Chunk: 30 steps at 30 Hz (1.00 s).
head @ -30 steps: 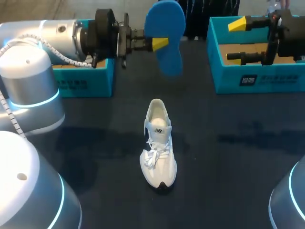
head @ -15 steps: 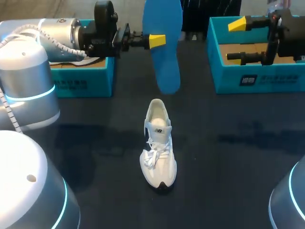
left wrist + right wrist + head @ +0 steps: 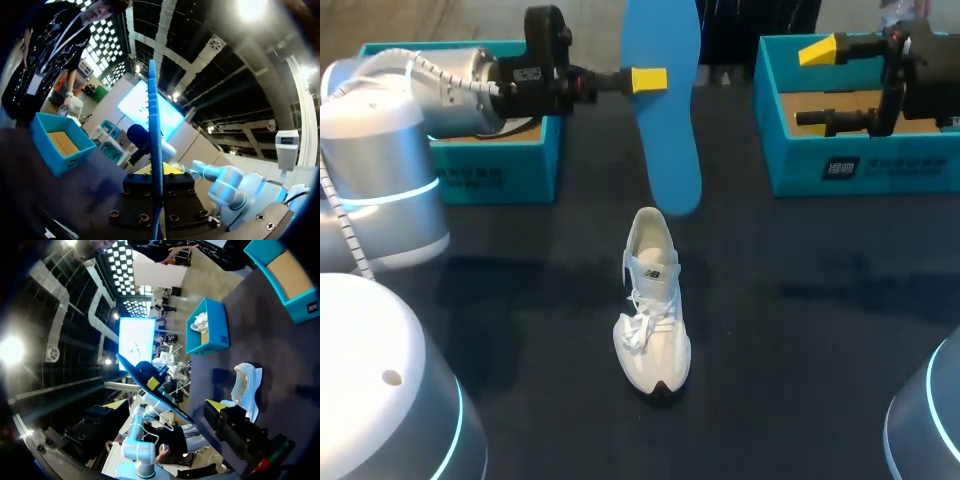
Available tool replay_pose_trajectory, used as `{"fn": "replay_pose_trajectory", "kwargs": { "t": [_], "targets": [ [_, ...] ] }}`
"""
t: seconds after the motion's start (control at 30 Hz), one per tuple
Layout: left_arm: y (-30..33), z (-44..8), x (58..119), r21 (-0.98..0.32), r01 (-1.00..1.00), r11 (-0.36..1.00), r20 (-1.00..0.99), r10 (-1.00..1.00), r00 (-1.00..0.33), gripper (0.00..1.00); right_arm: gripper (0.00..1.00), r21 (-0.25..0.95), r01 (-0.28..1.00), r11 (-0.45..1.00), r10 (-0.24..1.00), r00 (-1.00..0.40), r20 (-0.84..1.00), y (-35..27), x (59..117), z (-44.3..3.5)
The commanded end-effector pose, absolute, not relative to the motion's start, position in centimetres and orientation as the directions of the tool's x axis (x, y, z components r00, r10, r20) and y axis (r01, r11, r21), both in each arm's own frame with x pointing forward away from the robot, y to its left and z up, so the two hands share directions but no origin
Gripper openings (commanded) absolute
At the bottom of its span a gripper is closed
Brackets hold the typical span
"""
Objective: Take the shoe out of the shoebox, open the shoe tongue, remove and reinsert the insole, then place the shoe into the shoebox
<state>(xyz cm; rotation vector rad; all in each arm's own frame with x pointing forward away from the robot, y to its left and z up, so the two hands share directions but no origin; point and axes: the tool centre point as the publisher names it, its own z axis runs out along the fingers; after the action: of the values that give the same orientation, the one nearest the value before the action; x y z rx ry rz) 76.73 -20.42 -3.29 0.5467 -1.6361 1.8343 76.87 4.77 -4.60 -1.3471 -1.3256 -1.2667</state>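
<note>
In the head view, a white sneaker [image 3: 653,305] is seen on the table [image 3: 800,330], toe nearest. A blue insole [image 3: 665,110] is held upright beyond its heel, clamped at one edge by the left gripper [image 3: 648,79]. The right gripper [image 3: 820,85] is held released over the far-right teal shoebox [image 3: 860,165], whose black label cannot be read. In the left wrist view, the insole is seen edge-on between the fingers. In the right wrist view, the yellow tips are spread wide.

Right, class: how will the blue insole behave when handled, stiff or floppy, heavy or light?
Probably fairly stiff: gripped at one edge by the left hand, the blue insole looks straight, with no sagging. Likely light: it looks thin edge-on in the left wrist view.
</note>
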Motion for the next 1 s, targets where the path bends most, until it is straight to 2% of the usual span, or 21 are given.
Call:
{"fn": "replay_pose_trajectory", "kwargs": {
  "t": [0.03,0.23,0.3,0.57,1.0],
  "targets": [
    [-20.4,-3.4,76.7,-0.225,-0.974,-0.015,0.951,0.213,-0.223,0.00,1.00,0.082,0.993,-0.090,0.146,-0.069,0.987,4.8,76.8,-4.6],
    [-20.4,-3.4,76.7,-0.225,-0.974,-0.015,0.951,0.213,-0.223,0.00,1.00,0.082,0.993,-0.090,0.146,-0.069,0.987,4.8,76.8,-4.6],
    [-20.4,-3.5,76.8,-0.150,-0.989,0.003,0.968,0.206,-0.147,0.00,1.00,0.082,0.993,-0.090,0.146,-0.069,0.987,4.8,76.8,-4.6],
    [-20.6,-4.1,77.0,-0.036,-0.998,0.058,0.988,0.152,-0.027,0.00,1.00,0.082,0.993,-0.090,0.146,-0.069,0.987,4.8,76.8,-4.6],
    [-20.9,-4.1,77.1,-0.030,-0.996,0.088,0.994,0.110,-0.021,0.00,1.00,0.129,0.979,-0.155,0.396,-0.058,0.916,5.9,76.2,-2.6]
  ]
}}
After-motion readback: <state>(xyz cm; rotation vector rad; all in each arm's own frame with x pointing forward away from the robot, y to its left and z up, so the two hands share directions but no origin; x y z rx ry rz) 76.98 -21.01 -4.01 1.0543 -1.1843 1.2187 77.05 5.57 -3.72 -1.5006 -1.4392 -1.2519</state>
